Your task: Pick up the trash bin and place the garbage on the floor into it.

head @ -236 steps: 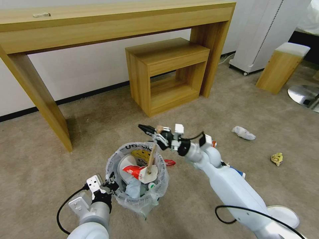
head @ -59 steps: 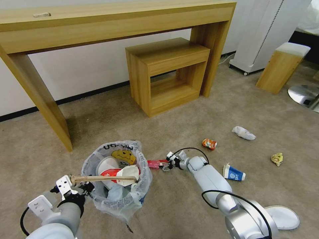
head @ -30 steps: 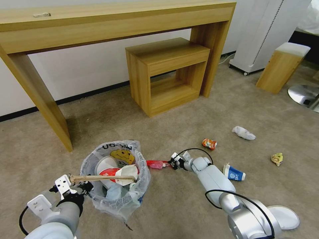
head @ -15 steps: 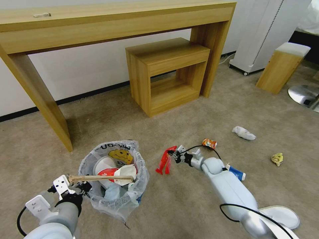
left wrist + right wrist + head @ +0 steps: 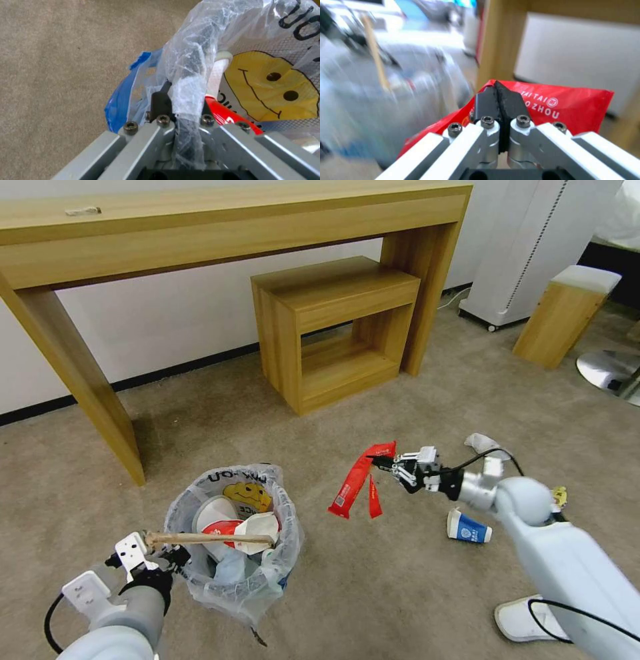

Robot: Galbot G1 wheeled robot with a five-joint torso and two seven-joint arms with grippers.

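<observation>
The trash bin [image 5: 233,543], lined with a smiley-printed bag, stands on the beige floor [image 5: 373,593] at the lower left. My left gripper [image 5: 170,557] is shut on its near rim; in the left wrist view that gripper [image 5: 181,90] pinches the bagged rim [image 5: 196,50]. A wooden stick [image 5: 207,539] lies across the bin's mouth over crushed cups. To the right of the bin, my right gripper [image 5: 383,461] is shut on a red wrapper [image 5: 357,483] that hangs in the air above the carpet. The right wrist view shows this gripper [image 5: 496,92] and the wrapper [image 5: 560,107] close up.
On the carpet lie a blue-white cup [image 5: 467,528], a white tissue [image 5: 483,441], a yellow wad [image 5: 559,493] and a white slipper [image 5: 527,620]. A long wooden table [image 5: 220,220] and a small wooden side table [image 5: 340,327] stand by the wall. A wooden stool [image 5: 567,313] stands at the right.
My right gripper has closed on the red wrapper and lifted it off the carpet, drawing to the right. The left gripper and the bin have barely moved.
</observation>
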